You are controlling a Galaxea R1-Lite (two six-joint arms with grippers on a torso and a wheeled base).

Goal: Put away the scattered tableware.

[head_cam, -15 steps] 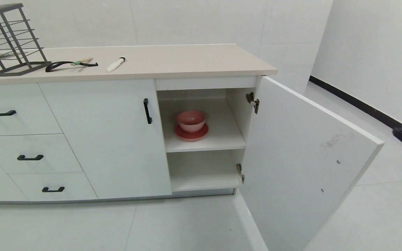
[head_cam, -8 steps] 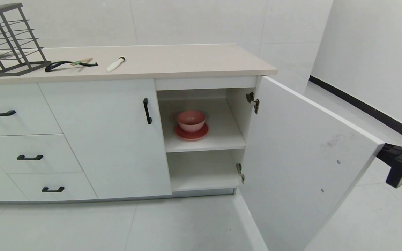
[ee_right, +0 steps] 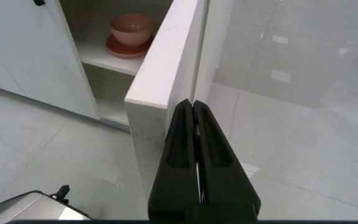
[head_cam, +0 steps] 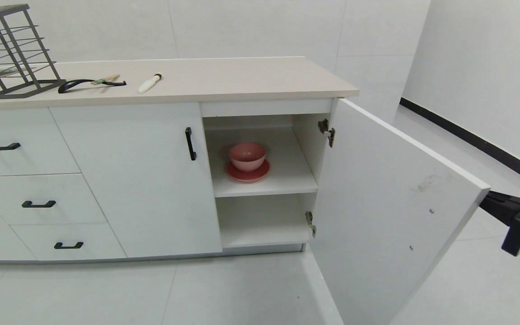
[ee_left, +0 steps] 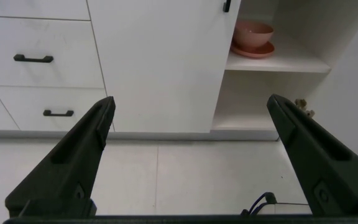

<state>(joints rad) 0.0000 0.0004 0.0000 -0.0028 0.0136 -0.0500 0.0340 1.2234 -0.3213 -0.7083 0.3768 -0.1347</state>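
At the countertop's (head_cam: 242, 79) left end, a black wire rack (head_cam: 14, 52) is standing upright. Just beside its base a black ladle (head_cam: 77, 84) is lying flat near the front edge, and a wooden-handled brush (head_cam: 105, 80) is lying against its handle. A white-handled utensil (head_cam: 150, 83) is lying a little apart from both, also toward the front edge.

Below the countertop, 3 drawers (head_cam: 39, 198) are sitting shut beside a closed cabinet door (head_cam: 138, 180). The left gripper (ee_left: 191, 102) is hanging low in front of them, facing the cabinet, its jaws spread wide.

Inside the open compartment, a pink bowl (head_cam: 247, 156) is sitting upright on a red plate (head_cam: 248, 174), toward the left side of the upper shelf (head_cam: 287, 180). The lower shelf (head_cam: 260, 228) is lying beneath it.

The open door (head_cam: 391, 203) is standing swung out from its hinges. The right gripper (ee_right: 194, 109) is pointing at that door's free edge from the outer side, its jaws pressed together. I cannot tell whether the tips are touching the door.
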